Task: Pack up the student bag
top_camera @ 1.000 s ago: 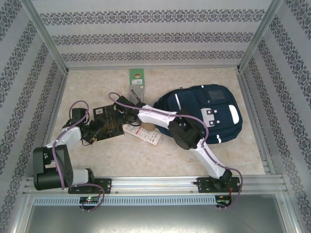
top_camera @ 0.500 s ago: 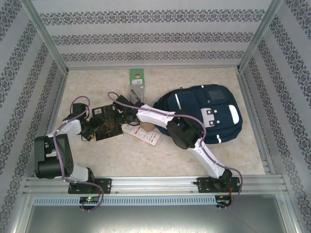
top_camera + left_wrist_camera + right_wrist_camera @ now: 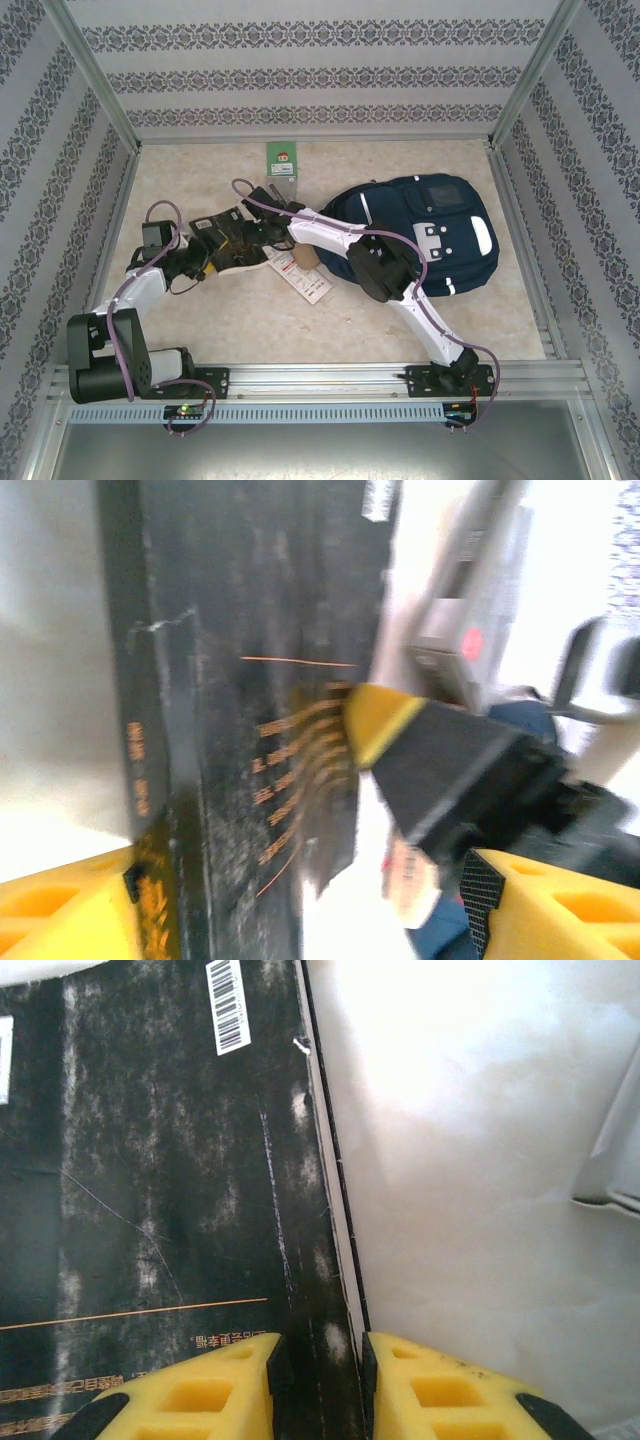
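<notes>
Right gripper (image 3: pixel 318 1352) fingers are clamped on the edge of the black book (image 3: pixel 150 1160). Left gripper (image 3: pixel 300 880) fingers are spread wide with the book's lower end between them, right finger clear of it, no grip. The book is left of centre over the table (image 3: pixel 260 330). Student bag (image 3: pixel 430 235) lies flat, right of centre, front up; can't tell what's inside. White leaflet (image 3: pixel 300 278) and tan round item (image 3: pixel 304 258) lie between book and bag. Green card (image 3: pixel 281 160) is near the back edge.

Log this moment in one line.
right hand: shut on black book | left hand: open around book | student bag: book not inside
</notes>
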Motion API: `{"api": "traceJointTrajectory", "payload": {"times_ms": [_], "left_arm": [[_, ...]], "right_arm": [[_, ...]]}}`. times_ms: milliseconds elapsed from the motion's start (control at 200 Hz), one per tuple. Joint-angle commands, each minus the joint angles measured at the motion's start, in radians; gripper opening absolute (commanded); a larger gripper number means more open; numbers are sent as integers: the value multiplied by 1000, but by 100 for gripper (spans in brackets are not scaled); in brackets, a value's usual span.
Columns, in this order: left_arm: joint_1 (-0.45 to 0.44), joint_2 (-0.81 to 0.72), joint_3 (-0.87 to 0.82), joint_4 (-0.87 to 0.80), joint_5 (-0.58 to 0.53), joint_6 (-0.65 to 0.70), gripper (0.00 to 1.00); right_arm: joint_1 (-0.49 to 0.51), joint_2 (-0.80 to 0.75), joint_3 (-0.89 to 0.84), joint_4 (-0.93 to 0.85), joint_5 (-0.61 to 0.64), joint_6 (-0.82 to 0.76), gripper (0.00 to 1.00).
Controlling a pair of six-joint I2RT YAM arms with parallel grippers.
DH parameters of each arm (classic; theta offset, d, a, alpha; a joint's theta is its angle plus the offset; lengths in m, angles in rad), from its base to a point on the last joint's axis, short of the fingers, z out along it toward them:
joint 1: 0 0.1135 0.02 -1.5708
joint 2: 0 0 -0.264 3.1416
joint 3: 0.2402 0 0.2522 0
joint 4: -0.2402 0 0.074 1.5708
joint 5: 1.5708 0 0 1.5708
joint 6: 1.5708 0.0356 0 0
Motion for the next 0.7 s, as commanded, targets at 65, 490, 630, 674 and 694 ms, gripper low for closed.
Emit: {"api": "traceJointTrajectory", "payload": {"times_ms": [65, 490, 630, 674, 694], "left_arm": [[-18, -36, 4, 197, 127, -53, 75], [-18, -66, 95, -126, -92, 76, 8], [-18, -97, 165, -230, -127, 130, 0], [-18, -110, 191, -263, -138, 146, 0], [-18, -116, 202, -279, -141, 155, 0]], "right_arm": [[53, 0, -13, -18, -113, 12, 28], [48, -127, -44, -26, -84, -50, 37], [47, -243, -68, -67, -26, -117, 42], [42, -290, -93, -74, -1, -138, 44], [40, -312, -106, -80, 12, -146, 45]]}}
